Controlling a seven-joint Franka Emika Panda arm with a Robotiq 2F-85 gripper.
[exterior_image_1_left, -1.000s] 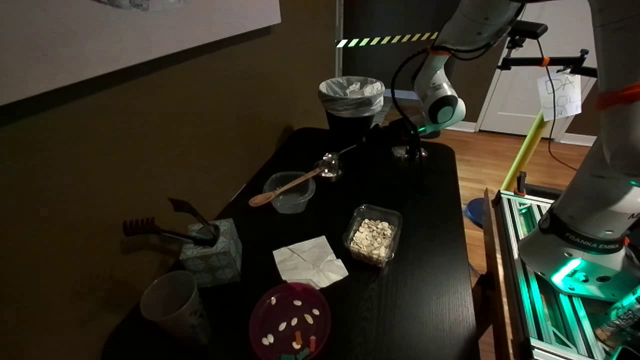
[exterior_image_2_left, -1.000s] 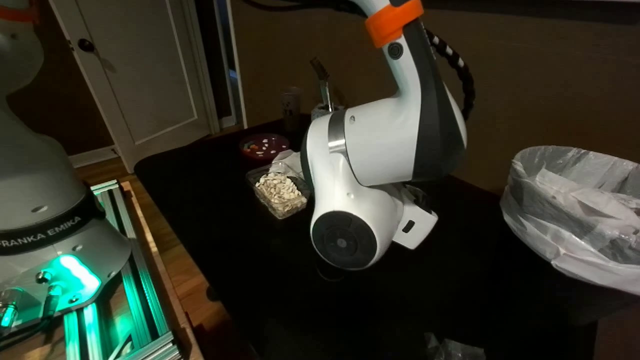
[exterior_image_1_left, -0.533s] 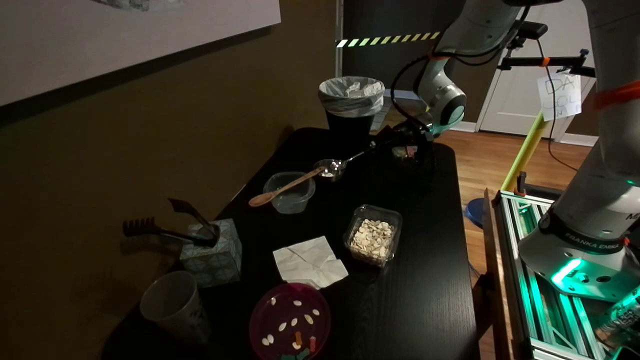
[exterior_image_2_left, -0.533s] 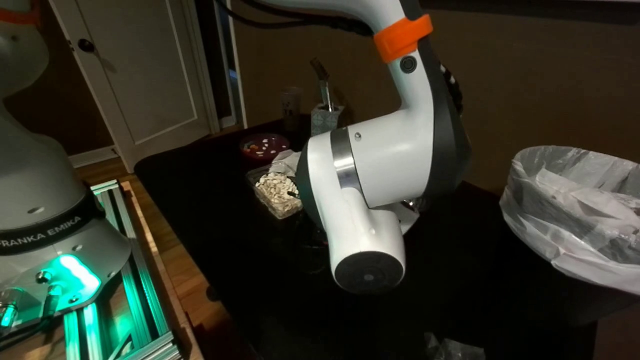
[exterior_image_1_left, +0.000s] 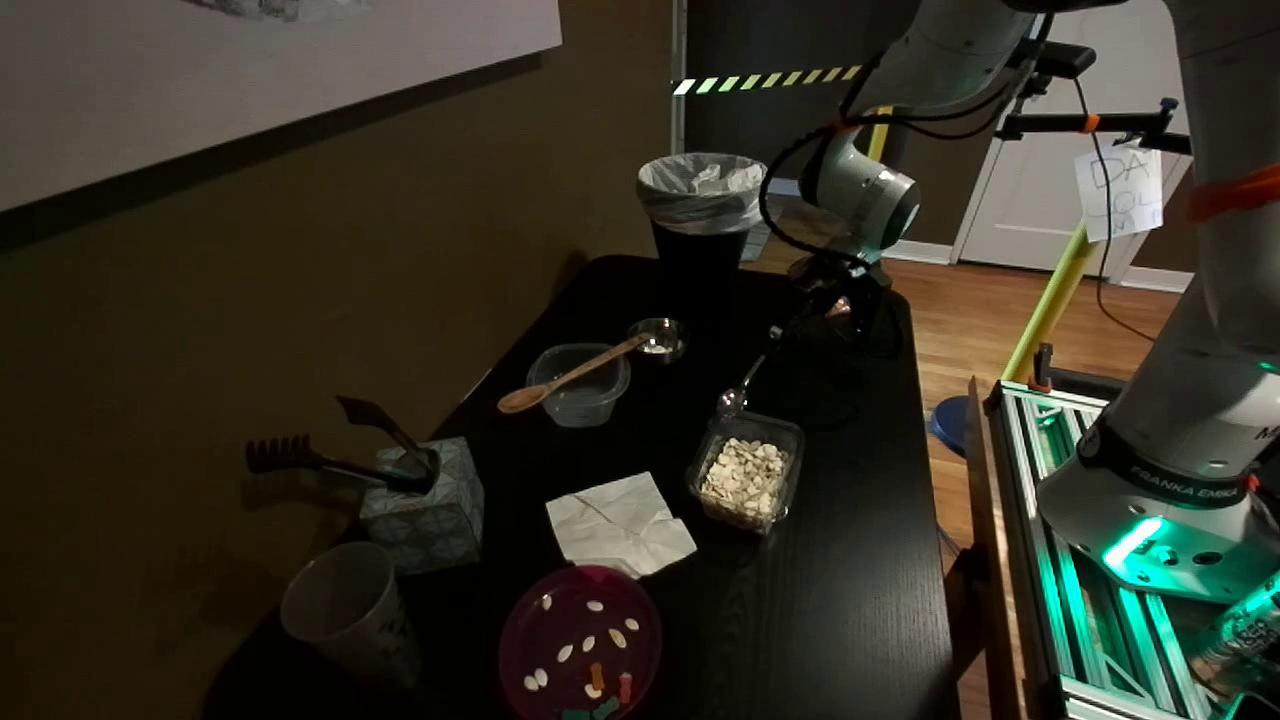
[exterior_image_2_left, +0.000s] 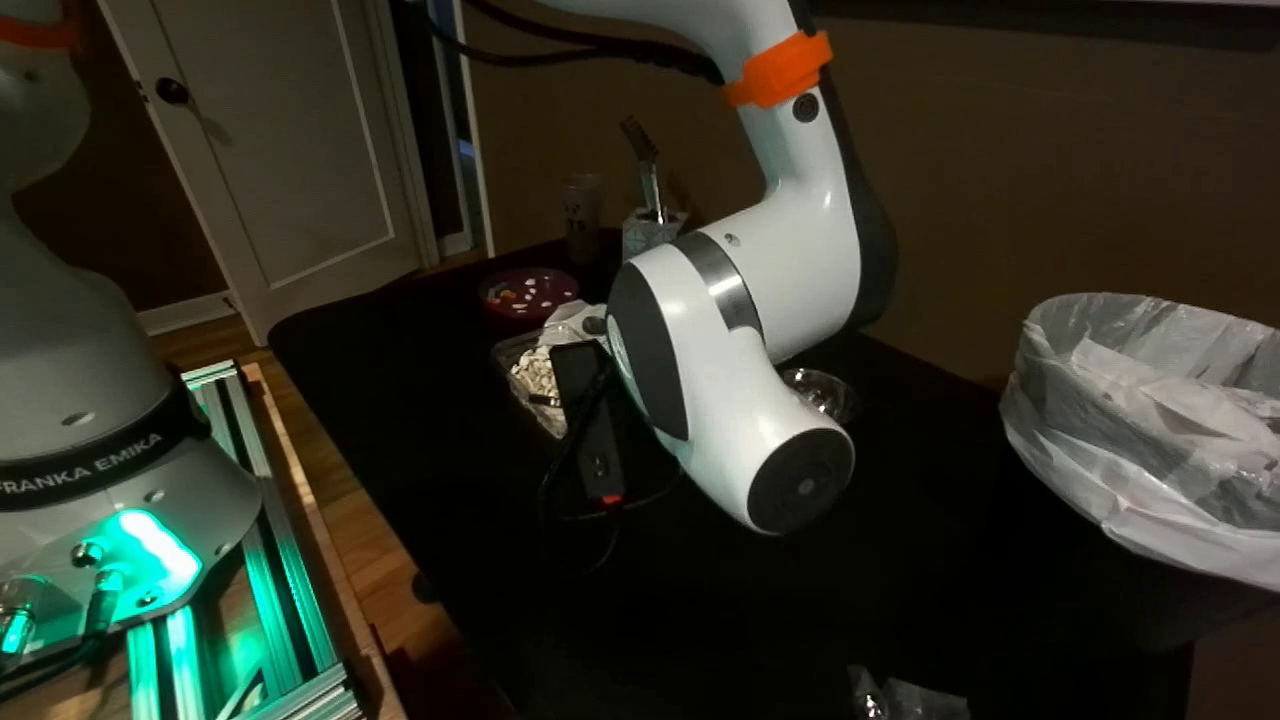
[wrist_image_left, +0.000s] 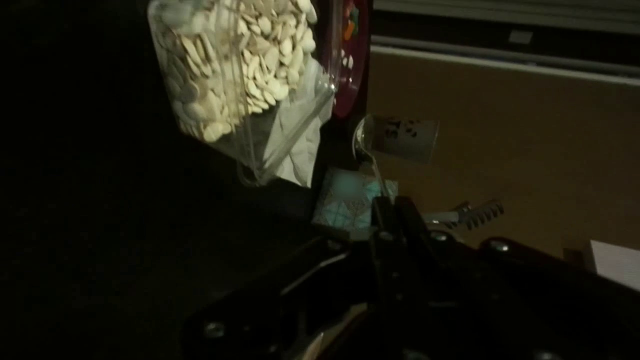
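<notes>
One metal spoon (exterior_image_1_left: 732, 402), one wooden spoon (exterior_image_1_left: 580, 373), one seed-filled box (exterior_image_1_left: 791, 470), one clear tub (exterior_image_1_left: 585, 411), one small bowl (exterior_image_1_left: 676, 350), one flattened napkin (exterior_image_1_left: 620, 525), one purple dish (exterior_image_1_left: 530, 632), one patterned box (exterior_image_1_left: 430, 520), two dark utensils (exterior_image_1_left: 281, 455), one cup (exterior_image_1_left: 350, 625), one lined bin (exterior_image_1_left: 700, 213)

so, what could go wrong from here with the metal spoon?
The gripper pinches the metal spoon by its slim handle, so it might twist or slip. In an exterior view the spoon's head shows close to the rim of the clear container; a low move could snag that rim and tip it. The seeds inside look loose, so a knock may spill some.
</notes>
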